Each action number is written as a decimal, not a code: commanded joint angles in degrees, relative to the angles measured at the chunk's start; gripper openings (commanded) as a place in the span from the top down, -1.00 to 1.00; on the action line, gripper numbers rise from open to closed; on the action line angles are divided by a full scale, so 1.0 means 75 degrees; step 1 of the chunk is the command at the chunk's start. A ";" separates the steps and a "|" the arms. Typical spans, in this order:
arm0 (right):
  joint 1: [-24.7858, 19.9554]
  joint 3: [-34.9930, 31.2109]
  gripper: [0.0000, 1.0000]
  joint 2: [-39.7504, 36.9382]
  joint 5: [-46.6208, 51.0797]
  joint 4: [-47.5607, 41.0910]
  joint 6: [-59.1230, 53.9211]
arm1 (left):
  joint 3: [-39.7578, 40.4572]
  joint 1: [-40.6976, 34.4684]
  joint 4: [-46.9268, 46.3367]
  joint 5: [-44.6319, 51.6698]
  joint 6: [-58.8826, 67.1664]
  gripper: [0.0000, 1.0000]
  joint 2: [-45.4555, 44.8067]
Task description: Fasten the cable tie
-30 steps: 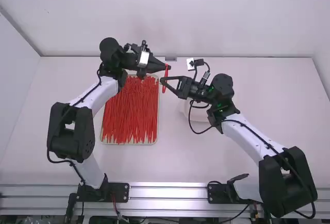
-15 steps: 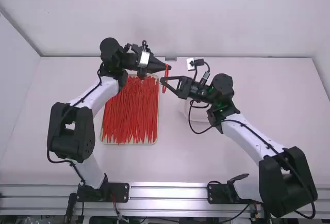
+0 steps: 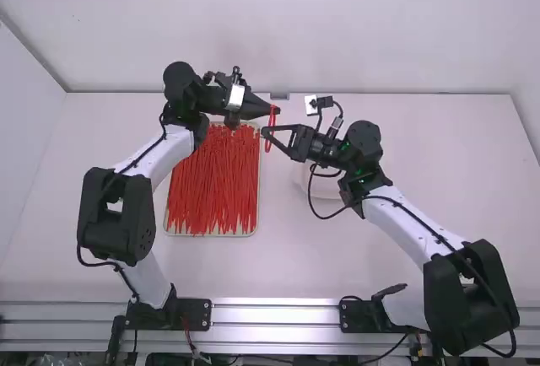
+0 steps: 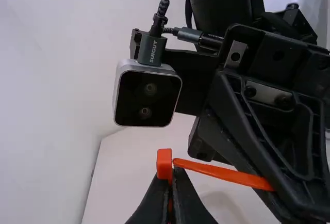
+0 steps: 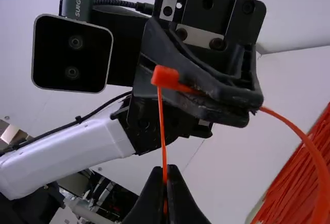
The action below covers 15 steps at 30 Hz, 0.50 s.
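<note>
Red cable tie (image 3: 271,127), pinched tight by left gripper (image 3: 274,111) and right gripper (image 3: 267,137), hung over the tray (image 3: 211,233) at its one-o'clock corner, white table (image 3: 456,155) spreading toward three o'clock.

A white surface (image 3: 472,155) is spreading out under soft, even light and is catching only faint shadows. A plain white back wall (image 3: 354,20) is rising from its far edge, and a white side panel (image 3: 21,130) is closing it in on the left. A silver aluminium rail (image 3: 270,309) is running along the near edge.
</note>
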 commanded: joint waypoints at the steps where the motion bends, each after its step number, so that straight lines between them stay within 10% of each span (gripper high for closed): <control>1: -0.0085 0.0224 1.00 0.0009 0.0023 0.0047 0.0082 | -0.0038 -0.0064 0.0026 0.0108 -0.0029 0.98 -0.0044; 15: -0.0067 0.0227 1.00 0.0009 0.0233 0.0452 0.0300 | -0.0533 -0.0064 0.1166 0.0108 -0.0513 0.98 -0.0044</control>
